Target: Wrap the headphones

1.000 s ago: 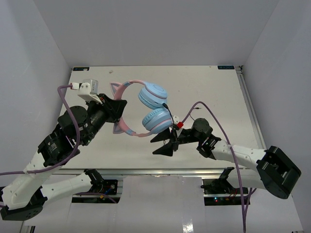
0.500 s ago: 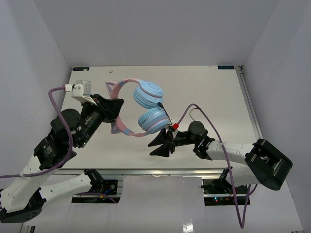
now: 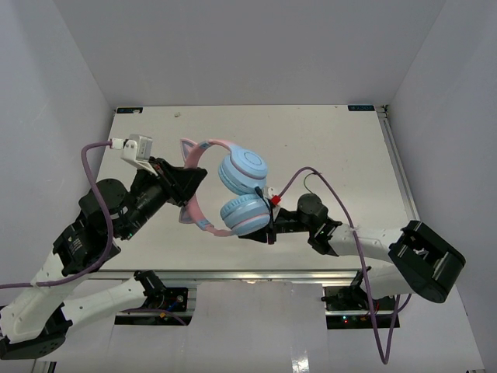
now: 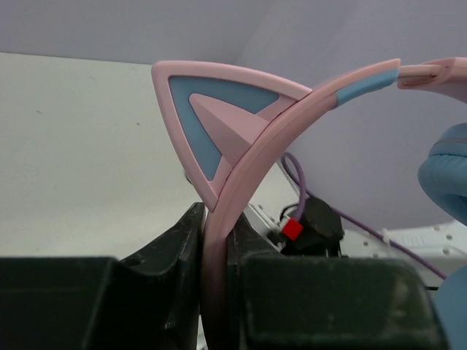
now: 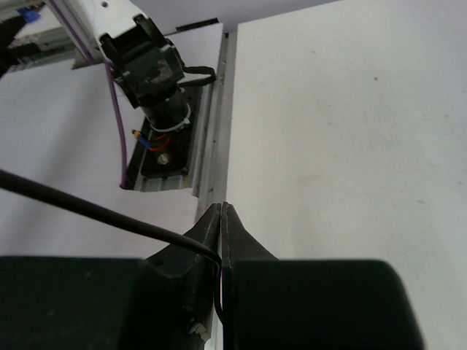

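The headphones hang above the table in the top view, two light-blue ear cups stacked and the pink headband curving to their left. My left gripper is shut on that headband; in the left wrist view the pink band with its cat ear rises from between the black fingers. My right gripper sits just under the lower ear cup and is shut on the thin black cable, which enters between its fingers from the left in the right wrist view.
The white table has a metal rail along its near edge. Purple arm cables loop over the right arm and beside the left wrist camera. The left arm's base mount shows in the right wrist view.
My right gripper closed from open onto the black cable and moved down a little under the lower ear cup. The left gripper shifted the headphones slightly right and down.
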`<state>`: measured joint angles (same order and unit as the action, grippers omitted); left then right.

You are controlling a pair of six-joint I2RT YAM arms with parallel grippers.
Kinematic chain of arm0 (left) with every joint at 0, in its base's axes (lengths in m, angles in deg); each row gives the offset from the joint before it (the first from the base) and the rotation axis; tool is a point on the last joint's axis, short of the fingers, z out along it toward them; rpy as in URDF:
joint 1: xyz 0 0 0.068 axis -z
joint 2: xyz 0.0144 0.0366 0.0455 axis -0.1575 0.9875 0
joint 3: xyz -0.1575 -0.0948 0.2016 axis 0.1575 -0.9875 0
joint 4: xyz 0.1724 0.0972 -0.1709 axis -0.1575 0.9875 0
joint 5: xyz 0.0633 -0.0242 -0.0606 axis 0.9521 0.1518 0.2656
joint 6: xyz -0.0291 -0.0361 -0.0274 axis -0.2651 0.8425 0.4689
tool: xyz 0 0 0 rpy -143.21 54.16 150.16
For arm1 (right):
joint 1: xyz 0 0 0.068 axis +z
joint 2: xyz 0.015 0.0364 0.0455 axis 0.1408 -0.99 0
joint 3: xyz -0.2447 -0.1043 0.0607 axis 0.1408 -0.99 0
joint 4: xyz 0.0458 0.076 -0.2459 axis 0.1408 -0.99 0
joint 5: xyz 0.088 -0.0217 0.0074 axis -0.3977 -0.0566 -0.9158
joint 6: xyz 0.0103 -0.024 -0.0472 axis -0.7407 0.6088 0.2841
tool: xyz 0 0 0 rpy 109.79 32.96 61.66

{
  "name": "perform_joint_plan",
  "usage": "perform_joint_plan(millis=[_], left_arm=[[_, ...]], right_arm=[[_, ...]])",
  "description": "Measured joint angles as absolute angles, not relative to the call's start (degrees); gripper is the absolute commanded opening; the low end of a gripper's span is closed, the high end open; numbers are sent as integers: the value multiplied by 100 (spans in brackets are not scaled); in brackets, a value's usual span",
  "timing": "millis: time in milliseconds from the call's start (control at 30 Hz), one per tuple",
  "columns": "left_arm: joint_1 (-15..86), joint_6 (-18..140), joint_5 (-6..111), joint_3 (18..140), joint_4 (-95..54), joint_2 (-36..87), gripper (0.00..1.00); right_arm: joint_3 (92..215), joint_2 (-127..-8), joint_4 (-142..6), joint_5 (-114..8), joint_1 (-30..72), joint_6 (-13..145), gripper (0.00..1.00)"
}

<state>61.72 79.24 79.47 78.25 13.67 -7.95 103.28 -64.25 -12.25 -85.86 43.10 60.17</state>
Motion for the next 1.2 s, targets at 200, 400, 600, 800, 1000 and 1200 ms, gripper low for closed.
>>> perform_joint_plan(millis=[200,400,600,800,1000,1200], left_arm=[[6170,7913,6515,7781,1391,-822,0],[6170,7925,5081,7604,1388,-835,0],[6168,7959,4340,7362,1322,-763,0],[6168,7796,4087,7263,1562,-508,0],[6168,7390,4254,7297,2159,-246,0],[6176,7006,5178,7320,2864,197,0]], right_arm=[[10837,-6043,-2343,-8108,4317,6536,8],[11525,-5935,-3140,-7739,4281,6966,8],[12153,-6215,-3545,-7681,4263,7136,8],[12570,-6433,-4186,-7540,4135,7374,8],[13036,-6340,-5057,-7449,3503,7553,8],[13705,-5953,-6239,-7133,2863,7813,8]])
